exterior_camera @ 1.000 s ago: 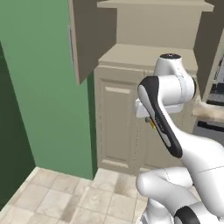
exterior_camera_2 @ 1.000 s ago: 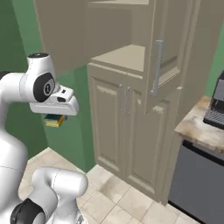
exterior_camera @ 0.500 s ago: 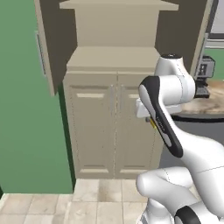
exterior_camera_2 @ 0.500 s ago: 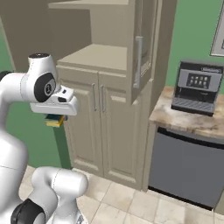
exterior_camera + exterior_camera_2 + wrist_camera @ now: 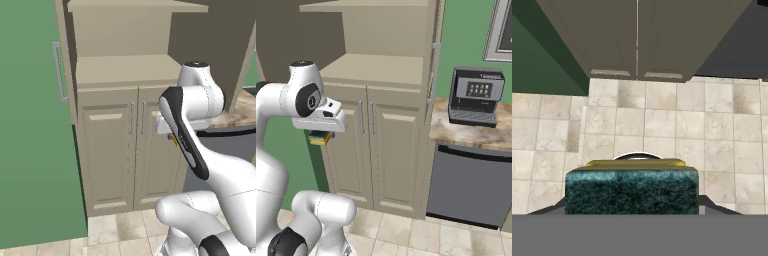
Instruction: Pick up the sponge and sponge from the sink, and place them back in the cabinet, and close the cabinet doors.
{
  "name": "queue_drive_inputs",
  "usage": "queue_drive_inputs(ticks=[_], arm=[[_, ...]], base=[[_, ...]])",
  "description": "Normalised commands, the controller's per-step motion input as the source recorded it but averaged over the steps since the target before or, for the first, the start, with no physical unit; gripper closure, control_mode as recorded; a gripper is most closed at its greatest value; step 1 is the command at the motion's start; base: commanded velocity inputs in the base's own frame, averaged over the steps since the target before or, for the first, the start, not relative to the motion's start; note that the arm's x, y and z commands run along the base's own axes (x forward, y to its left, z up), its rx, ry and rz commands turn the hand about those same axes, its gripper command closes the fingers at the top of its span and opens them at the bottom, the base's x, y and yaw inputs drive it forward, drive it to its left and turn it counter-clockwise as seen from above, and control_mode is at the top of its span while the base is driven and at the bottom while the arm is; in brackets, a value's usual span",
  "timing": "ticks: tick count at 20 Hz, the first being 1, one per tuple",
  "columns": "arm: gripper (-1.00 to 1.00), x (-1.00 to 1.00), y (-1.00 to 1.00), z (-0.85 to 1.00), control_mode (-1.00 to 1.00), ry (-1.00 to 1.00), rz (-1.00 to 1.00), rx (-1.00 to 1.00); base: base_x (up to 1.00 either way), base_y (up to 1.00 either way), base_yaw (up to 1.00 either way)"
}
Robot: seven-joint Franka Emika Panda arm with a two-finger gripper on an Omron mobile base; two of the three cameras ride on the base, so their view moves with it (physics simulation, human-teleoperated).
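Here the claw (image 5: 320, 139) pinches the sponge (image 5: 631, 191), mottled dark green scrub face over a yellow base.

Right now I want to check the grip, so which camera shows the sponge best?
The hand view: the sponge sits close up, green scrub face toward the camera, yellow base behind, held between the fingers. The right base view shows it small under the hand. In the left base view, just a yellow sliver peeks past the arm.

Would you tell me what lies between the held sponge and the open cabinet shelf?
Only open air: in the right base view, the sponge in the gripper hangs below the bare cabinet shelf.
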Motion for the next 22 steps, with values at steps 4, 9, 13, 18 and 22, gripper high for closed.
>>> queue_drive_inputs(ticks=[4,9,13,18,22], arm=[[1.0,0.0,0.0,0.0,1.0,0.0,0.0,0.0],[1.0,0.0,0.0,0.0,1.0,0.0,0.0,0.0],[1.0,0.0,0.0,0.0,1.0,0.0,0.0,0.0],[1.0,0.0,0.0,0.0,1.0,0.0,0.0,0.0],[1.0,0.0,0.0,0.0,1.0,0.0,0.0,0.0]], base=[[0.45,0.38,-0.16],[0.51,0.09,0.0],[0.48,0.0,0.0],[0.42,0.0,0.0],[0.32,0.05,-0.04]])
